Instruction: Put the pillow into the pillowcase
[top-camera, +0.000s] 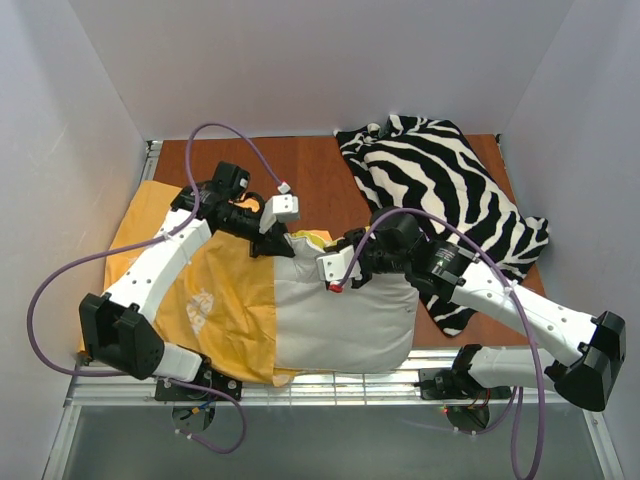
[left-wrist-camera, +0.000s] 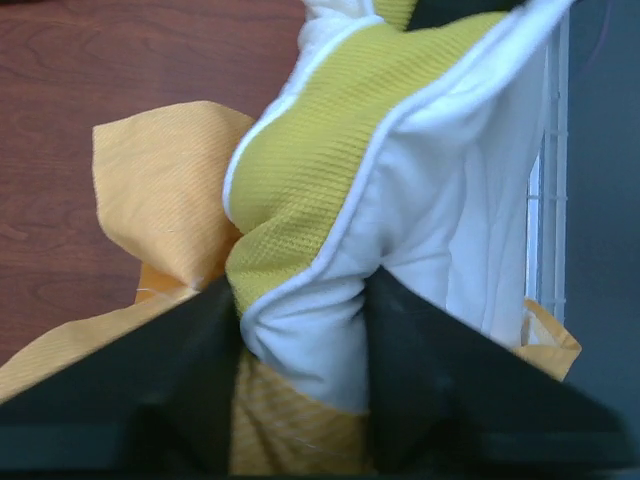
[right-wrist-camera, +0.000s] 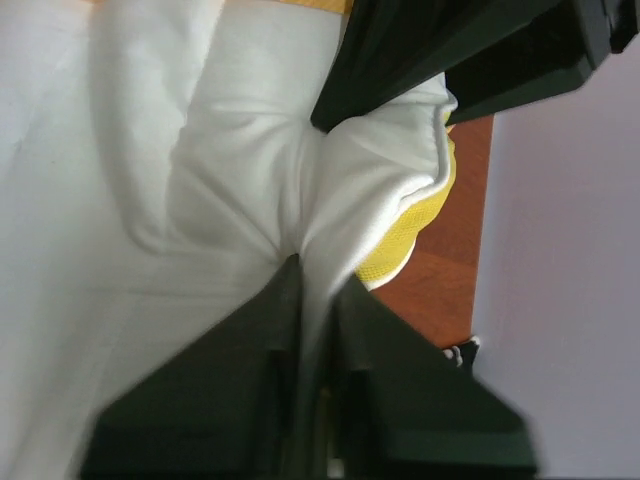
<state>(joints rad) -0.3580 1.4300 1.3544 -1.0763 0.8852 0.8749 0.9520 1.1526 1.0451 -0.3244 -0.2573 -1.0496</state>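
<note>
The white pillow (top-camera: 345, 325) lies at the table's near middle, its left end inside the orange-yellow pillowcase (top-camera: 215, 300). Its yellow-green band (left-wrist-camera: 320, 170) bulges at the far edge. My left gripper (top-camera: 283, 243) is closing on the pillow's far edge by the case's mouth; the left wrist view shows white fabric (left-wrist-camera: 310, 330) between the black fingers, with orange cloth (left-wrist-camera: 165, 185) beside it. My right gripper (top-camera: 335, 272) is shut on a fold of the white pillow (right-wrist-camera: 250, 200) close by. The left gripper's fingers (right-wrist-camera: 420, 60) show at the top of the right wrist view.
A black-and-white zebra-striped cloth (top-camera: 450, 200) lies heaped at the back right, under the right arm. Brown tabletop (top-camera: 300, 170) shows at the back. White walls stand on three sides. A metal grid (top-camera: 340, 380) runs along the near edge.
</note>
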